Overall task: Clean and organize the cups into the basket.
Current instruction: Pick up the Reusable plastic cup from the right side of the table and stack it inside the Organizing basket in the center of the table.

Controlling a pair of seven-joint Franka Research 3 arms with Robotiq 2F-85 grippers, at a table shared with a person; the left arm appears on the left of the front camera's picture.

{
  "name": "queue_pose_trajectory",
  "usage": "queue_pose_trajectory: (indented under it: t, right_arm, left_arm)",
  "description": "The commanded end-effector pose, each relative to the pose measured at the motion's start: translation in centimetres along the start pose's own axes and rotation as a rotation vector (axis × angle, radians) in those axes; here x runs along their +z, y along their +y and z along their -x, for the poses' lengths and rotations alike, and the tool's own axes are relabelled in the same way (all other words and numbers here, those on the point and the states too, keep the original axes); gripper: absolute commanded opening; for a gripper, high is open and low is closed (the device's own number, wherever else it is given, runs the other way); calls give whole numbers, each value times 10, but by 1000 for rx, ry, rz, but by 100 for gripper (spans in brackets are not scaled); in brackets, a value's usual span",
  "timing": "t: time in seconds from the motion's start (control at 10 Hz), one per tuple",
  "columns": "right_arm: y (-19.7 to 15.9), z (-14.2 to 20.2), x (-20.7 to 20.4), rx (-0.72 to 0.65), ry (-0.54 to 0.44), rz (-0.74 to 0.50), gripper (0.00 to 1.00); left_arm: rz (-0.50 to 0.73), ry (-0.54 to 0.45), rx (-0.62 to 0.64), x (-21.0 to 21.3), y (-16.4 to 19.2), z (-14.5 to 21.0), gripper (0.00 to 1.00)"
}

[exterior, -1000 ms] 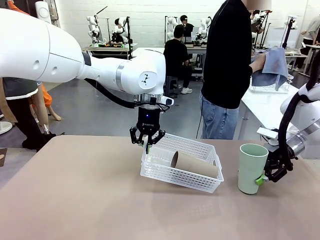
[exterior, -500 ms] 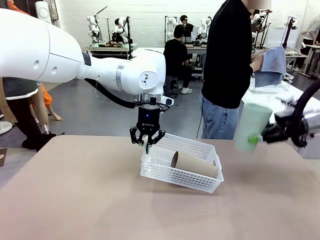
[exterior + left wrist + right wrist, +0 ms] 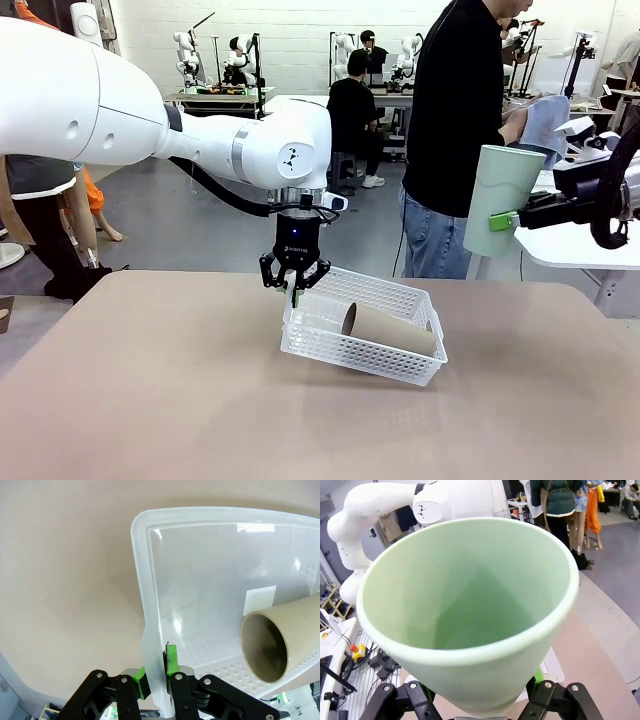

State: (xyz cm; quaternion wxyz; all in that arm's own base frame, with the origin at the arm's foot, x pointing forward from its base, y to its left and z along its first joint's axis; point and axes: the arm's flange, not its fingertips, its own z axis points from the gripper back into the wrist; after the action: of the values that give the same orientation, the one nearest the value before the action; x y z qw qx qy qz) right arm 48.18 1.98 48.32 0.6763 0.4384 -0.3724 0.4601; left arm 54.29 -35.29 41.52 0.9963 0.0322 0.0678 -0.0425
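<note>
Table point(image 3: 150, 400): matte tan top; spans the foreground from edge to edge.
Basket point(image 3: 360, 355): white, mesh-walled, shallow. It sits at the table's centre and is tilted, with the left end raised and the right end low toward the table.
Left gripper point(image 3: 294, 282): descends from above onto the basket's left end. The jaws are clamped on the end wall just below the rim. In the wrist view one green pad point(image 3: 172, 660) presses the inner face of the wall and the other presses the outer face.
Tan cup point(image 3: 392, 328): lies on its side inside the basket. The mouth points toward the left gripper and the base toward the right end.
Green cup point(image 3: 503, 200): pale mint. It is held in the air at the table's right side, well above the surface and well apart from the basket. It is near upright, mouth up, leaning slightly.
Right gripper point(image 3: 512, 220): reaches in level from the right. The jaws are closed across the green cup's lower wall, with a green pad flat against it. In the wrist view the cup's open mouth faces the camera.
Person point(image 3: 455, 120): stands at the far side of the table in a black top and blue jeans.
Cloth point(image 3: 548, 125): blue-grey; held in the person's hand point(image 3: 517, 125) at chest height, behind the green cup.
</note>
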Motion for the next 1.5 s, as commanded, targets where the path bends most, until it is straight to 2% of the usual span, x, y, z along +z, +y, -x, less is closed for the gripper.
queue_pose_trajectory:
  t: [0.0,0.1,0.2,0.3,0.5,0.7,0.8,1.0,1.1,1.4]
  right_arm:
    - [-5,10,2,26,-12,-21,24]
    - [0,0,0,0,0,0,82]
    - [11,-9,-22,6,325,172,82]
    - [20,-32,-51,21,510,306,82]
    - [8,-84,-100,-60,749,319,82]
    - [-15,-107,-135,-101,898,344,82]
    - [-29,-107,-150,-122,993,330,82]
    - [-53,-92,-178,-86,1115,274,82]
    - [-60,-86,-189,-37,1150,233,82]
    - [-81,-69,-221,49,1160,73,82]
  left_arm:
    - [0,-1,0,1,1,1,0]
    - [0,-1,0,1,1,1,0]
    - [0,-1,0,1,1,1,0]
    - [0,-1,0,1,1,1,0]
    - [0,-1,0,1,1,1,0]
    - [0,-1,0,1,1,1,0]
    - [0,-1,0,1,1,1,0]
    - [0,-1,0,1,1,1,0]
    - [0,-1,0,1,1,1,0]
    - [0,-1,0,1,1,1,0]
